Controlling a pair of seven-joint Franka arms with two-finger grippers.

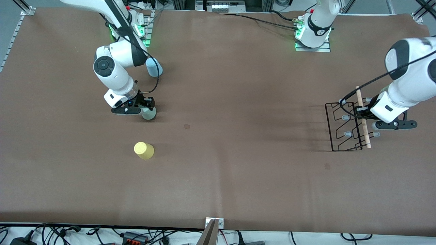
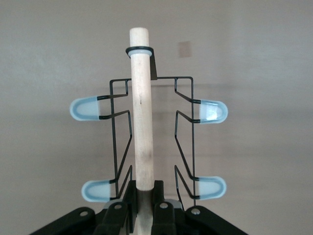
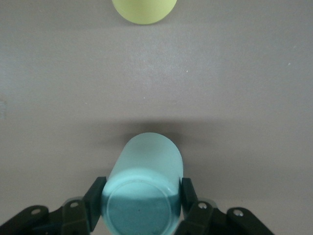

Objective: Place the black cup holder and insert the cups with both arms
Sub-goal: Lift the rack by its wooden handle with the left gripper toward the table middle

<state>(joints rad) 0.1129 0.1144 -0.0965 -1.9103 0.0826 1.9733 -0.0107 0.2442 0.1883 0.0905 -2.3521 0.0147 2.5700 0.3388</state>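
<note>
yellow cup [image 3: 144, 10]: in full view | black cup holder [image 1: 344, 127]: partly hidden by left arm (two prongs)

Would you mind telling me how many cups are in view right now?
3. A blue cup stands by the right arm's base. A grey-green cup sits between the right end effector's fingers. A yellow cup stands nearest the front camera. None looks hidden.

Brown mat [image 1: 238, 177] covers desk. Cables [image 1: 136, 236] bunch along 6 o'clock edge. Slotted metal rail [image 1: 12, 41] at 10 o'clock.
</note>
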